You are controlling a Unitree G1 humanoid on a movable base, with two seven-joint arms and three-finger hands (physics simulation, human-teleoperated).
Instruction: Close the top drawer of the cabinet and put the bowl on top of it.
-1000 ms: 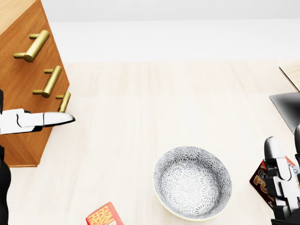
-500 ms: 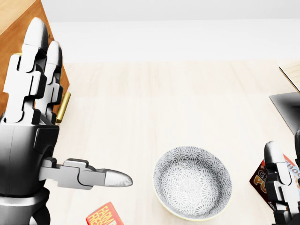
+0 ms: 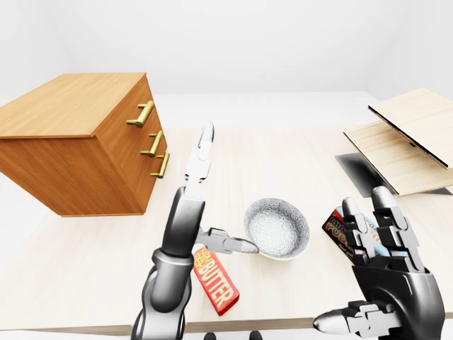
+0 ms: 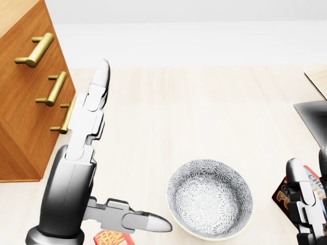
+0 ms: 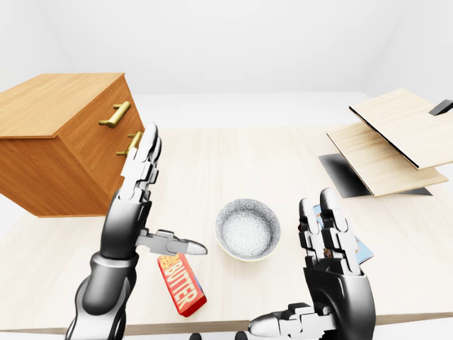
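Note:
The wooden cabinet (image 3: 78, 142) stands at the left of the table, with three gold handles (image 3: 151, 143) on its face. Its drawer fronts look flush with one another. The grey patterned bowl (image 3: 277, 228) sits upright on the table at centre, empty. My left hand (image 3: 219, 195) is open between cabinet and bowl, fingers straight up and thumb pointing right at the bowl's rim. It holds nothing. My right hand (image 3: 354, 276) is open at the lower right, to the right of the bowl, with nothing in it.
A red butter box (image 3: 216, 280) lies below my left thumb near the table's bottom edge. A red snack packet (image 3: 336, 230) lies partly behind my right fingers. Light wooden boards (image 3: 403, 142) and a dark panel (image 3: 357, 173) fill the right side.
My left hand came in from the left edge, swung across the cabinet face, and now stands edge-on with its fingers up beside the handles. The right hand sank slightly. The camera held still.

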